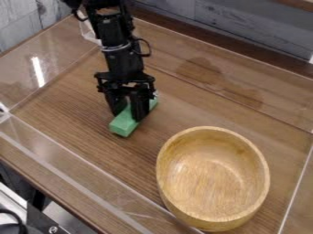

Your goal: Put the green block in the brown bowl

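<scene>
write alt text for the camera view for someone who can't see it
A black robot arm reaches down with its fingers around a bright green block on a brown wooden table. To the block's right in the picture, nearer the viewer, sits a large, round, light tan-brown bowl with nothing in it.

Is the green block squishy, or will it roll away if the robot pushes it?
The block looks stiff, since its edges seem straight. It probably won't roll, because its sides look flat; it would more likely slide. It's small beside the bowl, so it's probably light.
</scene>
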Robot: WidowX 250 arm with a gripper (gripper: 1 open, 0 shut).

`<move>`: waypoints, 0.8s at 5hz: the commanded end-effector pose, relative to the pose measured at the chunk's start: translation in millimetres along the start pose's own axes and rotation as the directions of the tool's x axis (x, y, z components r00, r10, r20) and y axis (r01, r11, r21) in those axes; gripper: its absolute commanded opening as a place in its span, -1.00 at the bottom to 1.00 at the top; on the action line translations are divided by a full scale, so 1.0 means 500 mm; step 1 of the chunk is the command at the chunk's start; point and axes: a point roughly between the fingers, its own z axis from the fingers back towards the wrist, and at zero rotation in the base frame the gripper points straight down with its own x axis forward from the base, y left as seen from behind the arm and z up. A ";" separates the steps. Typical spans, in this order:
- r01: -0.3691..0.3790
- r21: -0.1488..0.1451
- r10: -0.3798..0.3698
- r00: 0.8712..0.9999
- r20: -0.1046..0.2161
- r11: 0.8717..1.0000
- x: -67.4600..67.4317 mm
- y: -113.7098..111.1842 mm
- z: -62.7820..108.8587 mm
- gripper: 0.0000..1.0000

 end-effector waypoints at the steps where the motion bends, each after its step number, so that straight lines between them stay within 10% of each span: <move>1: 0.007 0.002 -0.007 0.999 0.041 1.000 0.008 -0.008 0.030 -1.00; 4: 0.002 -0.026 -0.001 1.000 0.023 1.000 0.000 -0.021 0.041 -1.00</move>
